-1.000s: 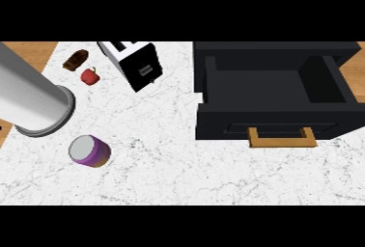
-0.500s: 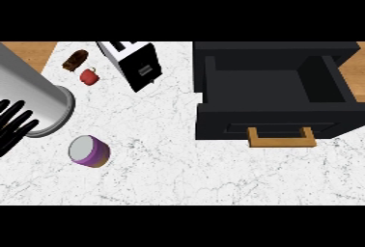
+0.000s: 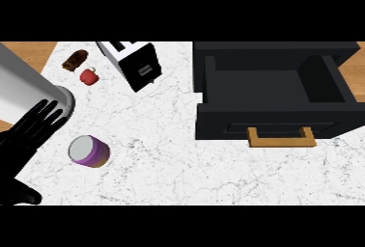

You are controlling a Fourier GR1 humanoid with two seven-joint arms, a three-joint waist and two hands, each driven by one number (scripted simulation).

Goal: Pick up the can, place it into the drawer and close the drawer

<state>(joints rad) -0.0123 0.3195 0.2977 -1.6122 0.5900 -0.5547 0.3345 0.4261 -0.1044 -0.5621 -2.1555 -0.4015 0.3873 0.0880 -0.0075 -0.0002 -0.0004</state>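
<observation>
The can point(image 3: 89, 151), purple with a pale grey top, stands upright on the white marble counter at the lower left. My left hand point(image 3: 27, 137) comes in from the left edge, open, its straight fingers pointing up and to the right. It sits just left of the can, a small gap between them, and holds nothing. The black drawer point(image 3: 274, 87) is pulled open at the upper right, its inside bare, with a wooden handle point(image 3: 281, 137) on its front. My right hand does not show.
A big grey cylinder point(image 3: 21, 91) fills the upper left edge, right above the hand's fingertips. A black and white toaster point(image 3: 132, 62), a small red apple point(image 3: 89, 77) and a brown object point(image 3: 75, 59) stand at the back left.
My left hand has come further into view from the left edge, moving right towards the can. The can and the drawer have not moved.
</observation>
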